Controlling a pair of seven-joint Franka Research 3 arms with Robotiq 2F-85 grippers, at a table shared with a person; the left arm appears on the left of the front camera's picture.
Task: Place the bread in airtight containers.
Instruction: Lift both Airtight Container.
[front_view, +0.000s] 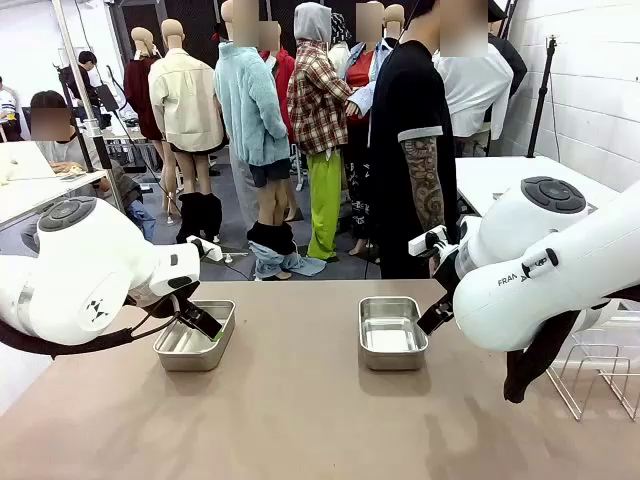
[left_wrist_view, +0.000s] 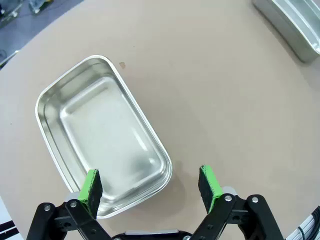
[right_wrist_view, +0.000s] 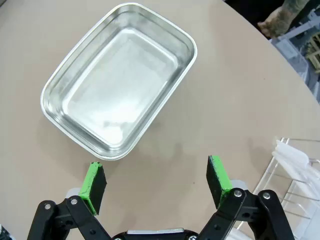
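The left pincer (left_wrist_view: 150, 181) stood wide open, gripping nothing, one green pad (left_wrist_view: 91, 192) over the rim of a shiny, round-cornered steel tub (left_wrist_view: 100, 125) on the tan table (left_wrist_view: 225, 100). The right pincer (right_wrist_view: 156, 175) gaped likewise, empty, just short of a second such tub (right_wrist_view: 120, 85) — nearby a white wire rack (right_wrist_view: 267, 167), cut off, held something pale, unclear.

We see a tan worktop (front_view: 300, 410), matte, w/ a straight far edge. At its right side stands a white wire rack (front_view: 600, 375) w/ upright dividers. At the far side, right of centre, a person (front_view: 405, 150) in a black T-shirt stands w/ one arm hanging. Behind them is a white table (front_view: 500, 180). A black pole stand (front_view: 545, 90) is by the white brick wall.
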